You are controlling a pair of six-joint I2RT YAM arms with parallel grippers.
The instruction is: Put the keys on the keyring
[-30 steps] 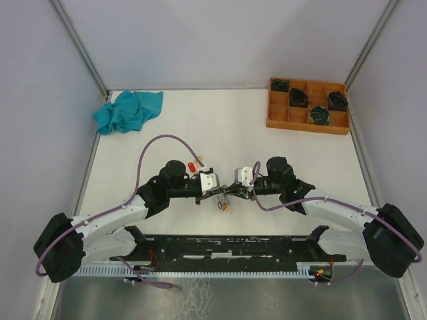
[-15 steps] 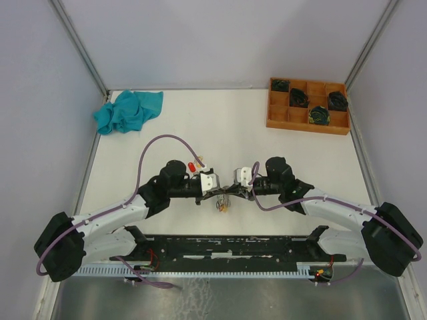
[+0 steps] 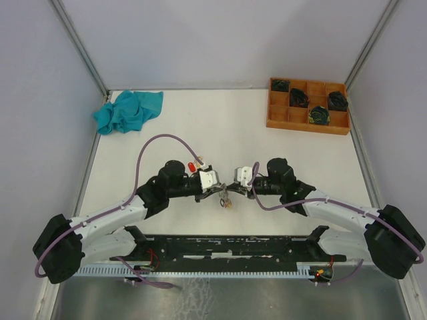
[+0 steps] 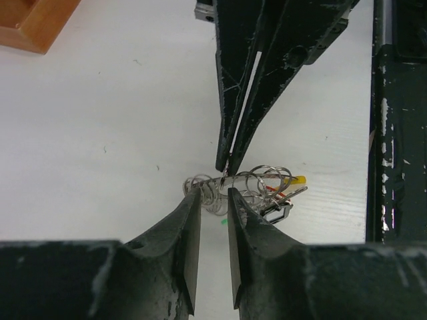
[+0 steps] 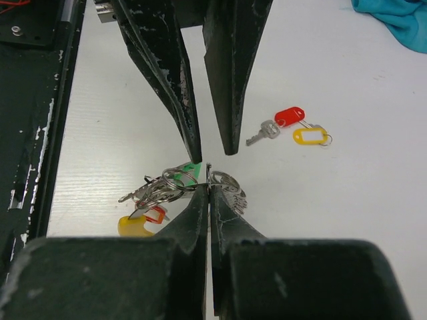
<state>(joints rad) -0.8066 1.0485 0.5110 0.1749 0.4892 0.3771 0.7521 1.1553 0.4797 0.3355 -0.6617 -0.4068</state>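
Note:
The keyring (image 4: pixel 257 181) is a bunch of silvery loops with a yellow tag (image 5: pixel 132 225), held up above the white table between both grippers. My right gripper (image 5: pixel 209 185) is shut on a thin loop of it. My left gripper (image 4: pixel 213 195) is open, its fingertips (image 5: pixel 194 152) a narrow gap apart, right at the loops and holding nothing. A green-tagged key (image 5: pixel 191 175) lies in the bunch. A loose key (image 5: pixel 264 131) with a red tag (image 5: pixel 289 115) and a pale yellow tag (image 5: pixel 310 137) lie apart on the table. From above, both grippers meet over the keyring (image 3: pixel 225 199).
A wooden compartment tray (image 3: pixel 275 117) with black coils stands at the back right. A teal cloth (image 3: pixel 129 110) lies at the back left. The black base rail (image 3: pixel 227 247) runs along the near edge, in front of the keyring.
My left gripper has opened and let go of the loops. My right gripper has closed fully onto a loop. Both arms stayed almost in place.

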